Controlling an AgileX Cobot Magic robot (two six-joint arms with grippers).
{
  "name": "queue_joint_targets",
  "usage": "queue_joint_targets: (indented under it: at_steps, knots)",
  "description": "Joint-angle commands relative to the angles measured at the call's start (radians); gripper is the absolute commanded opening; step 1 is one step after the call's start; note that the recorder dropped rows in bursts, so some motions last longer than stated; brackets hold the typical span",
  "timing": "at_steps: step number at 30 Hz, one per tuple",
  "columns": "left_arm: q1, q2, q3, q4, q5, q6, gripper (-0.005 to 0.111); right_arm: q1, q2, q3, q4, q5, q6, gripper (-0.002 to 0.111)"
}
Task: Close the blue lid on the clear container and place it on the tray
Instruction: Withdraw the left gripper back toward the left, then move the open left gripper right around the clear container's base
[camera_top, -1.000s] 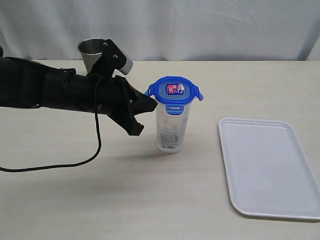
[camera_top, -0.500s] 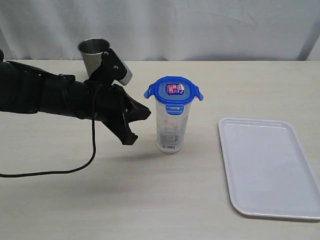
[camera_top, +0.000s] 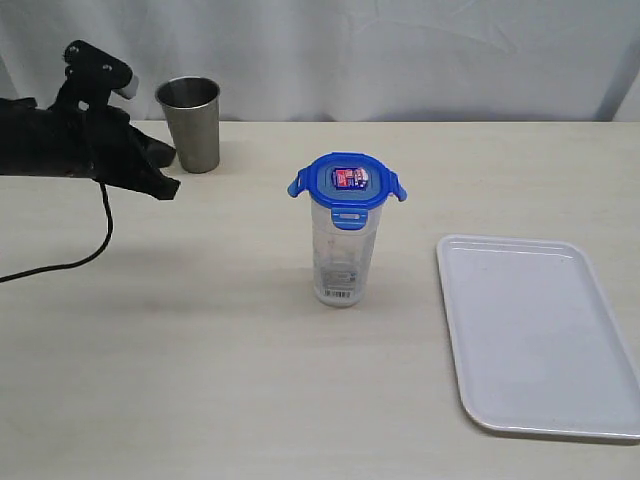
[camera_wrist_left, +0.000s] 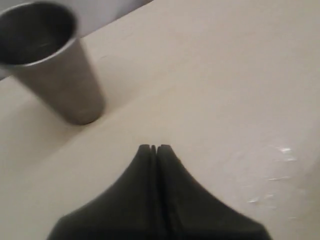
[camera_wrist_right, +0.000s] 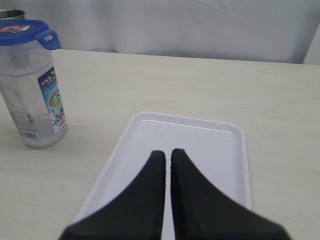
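Exterior view, item: clear container (camera_top: 345, 255), blue lid (camera_top: 347, 180) resting on top, upright with tray (camera_top: 540, 340) at its 3 o'clock; left gripper (camera_top: 168, 172), right gripper (camera_wrist_right: 167, 152) clenched empty; I judge it light, slick, tippy, so I'd grasp mid-wall.

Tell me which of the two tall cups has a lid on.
The clear container, capped by the blue lid; the steel cup stands open-topped.

One clear container (camera_top: 340, 262), one blue lid (camera_top: 347, 181), one tray (camera_top: 545, 340), one steel cup (camera_top: 190, 124), one tabletop (camera_top: 200, 390), and two tools: the left tool (camera_wrist_left: 154, 148) and the right tool (camera_wrist_right: 167, 153).
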Motion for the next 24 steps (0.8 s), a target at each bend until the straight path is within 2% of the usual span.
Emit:
queue_joint_targets:
  at_steps: [1,3,4,6,8,10,11,14,17,20,22,24]
  knots:
    - [-0.062,-0.001,-0.069,-0.016,-0.429,0.011,0.0,-0.006,-0.004,0.003,0.001,-0.002,0.004,0.004]
    - [-0.073,-0.001,-0.096,0.032,-0.551,-0.13,0.0,-0.006,-0.004,0.003,0.001,-0.002,0.004,0.004]
    - [-0.075,-0.001,-0.1,0.141,-0.595,-0.295,0.0,-0.006,-0.004,0.003,0.001,-0.002,0.004,0.004]
    - [-0.088,-0.001,-0.08,0.494,-0.763,-0.734,0.0,-0.006,-0.004,0.003,0.001,-0.002,0.004,0.004]
    - [-0.111,-0.005,-0.005,0.866,-0.884,-1.121,0.0,-0.006,-0.004,0.003,0.001,-0.002,0.004,0.004]
    - [-0.125,-0.007,0.082,1.29,-0.95,-1.534,0.0,-0.006,-0.004,0.003,0.001,-0.002,0.004,0.004]
    - [-0.128,-0.004,0.133,1.593,-0.999,-1.814,0.0,-0.006,-0.004,0.003,0.001,-0.002,0.004,0.004]
    - [-0.085,0.02,0.189,2.053,-1.178,-2.259,0.0,-0.006,-0.004,0.003,0.001,-0.002,0.004,0.004]
    - [-0.013,0.032,0.18,2.273,-1.185,-2.505,0.0,-0.006,-0.004,0.003,0.001,-0.002,0.004,0.004]
    - [0.06,0.032,0.18,2.482,-1.194,-2.638,0.0,-0.006,-0.004,0.003,0.001,-0.002,0.004,0.004]
    - [0.098,0.032,0.18,2.647,-1.243,-2.703,0.0,-0.006,-0.004,0.003,0.001,-0.002,0.004,0.004]
    - [0.136,0.036,0.18,2.881,-1.356,-2.762,0.0,-0.006,-0.004,0.003,0.001,-0.002,0.004,0.004]
